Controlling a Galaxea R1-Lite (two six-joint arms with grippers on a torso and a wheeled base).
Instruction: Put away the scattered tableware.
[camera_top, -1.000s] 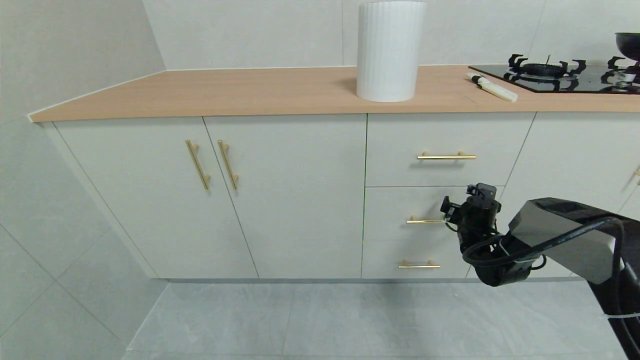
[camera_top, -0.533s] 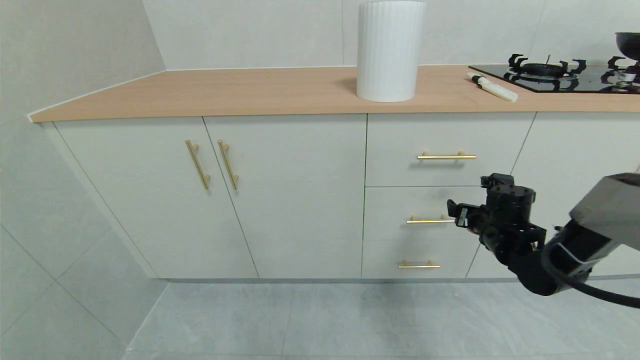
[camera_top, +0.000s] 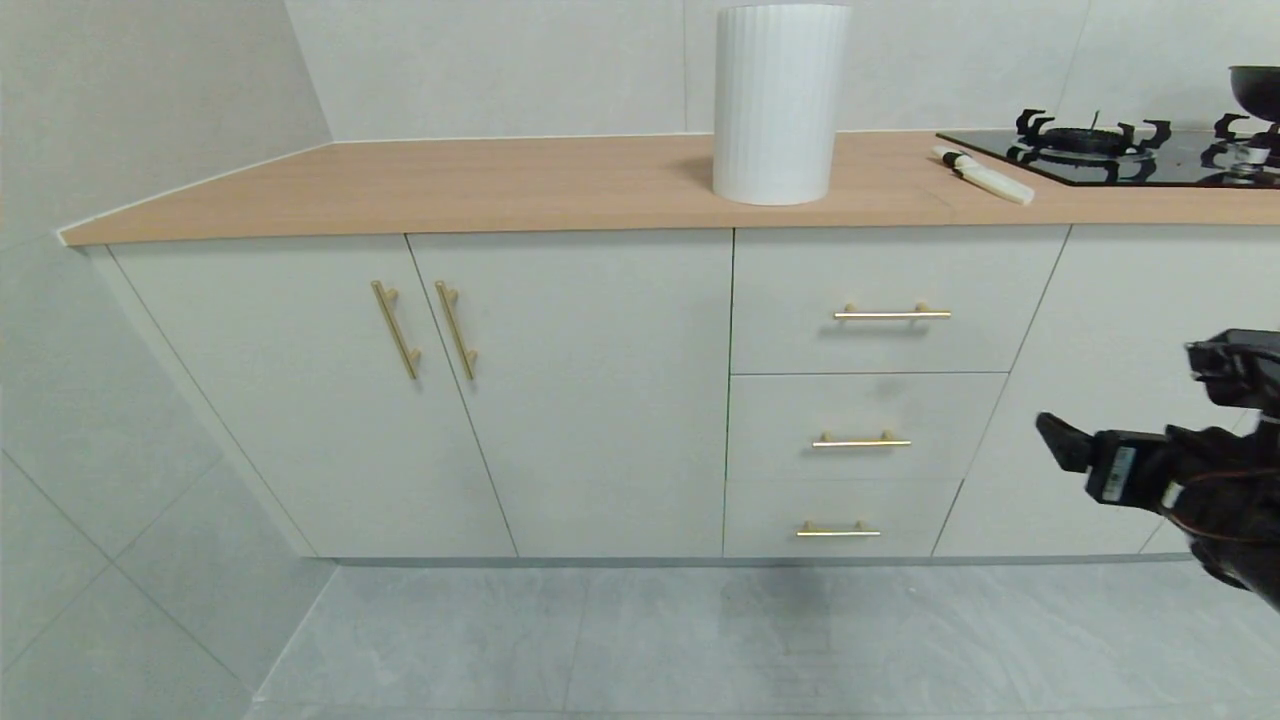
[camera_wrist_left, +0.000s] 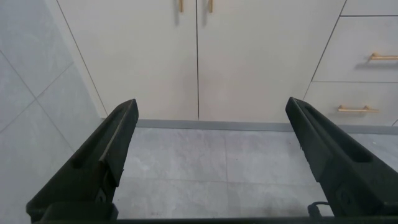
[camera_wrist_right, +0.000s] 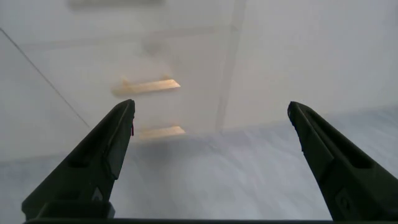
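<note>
A cream-handled utensil (camera_top: 985, 175) lies on the wooden countertop (camera_top: 450, 185) beside the black hob (camera_top: 1120, 160). Below it is a stack of three shut drawers, with gold handles at the top (camera_top: 892, 314), middle (camera_top: 860, 441) and bottom (camera_top: 838, 531). My right gripper (camera_top: 1140, 400) hangs open and holds nothing at the far right, apart from the drawers and about level with the middle one. Its wrist view has the gripper (camera_wrist_right: 211, 107) facing two blurred drawer handles (camera_wrist_right: 149, 87). My left gripper (camera_wrist_left: 211, 109) is open over the floor, facing the cupboard doors (camera_wrist_left: 198, 56).
A tall white ribbed container (camera_top: 775, 100) stands on the countertop above the drawers. Two cupboard doors with vertical gold handles (camera_top: 425, 328) are to the left. A tiled wall closes the left side. Grey floor tiles (camera_top: 640, 640) stretch in front of the cabinets.
My right arm has drawn back to the right, away from the middle drawer's handle, and its gripper now sits near the view's right edge. The drawers stay shut.
</note>
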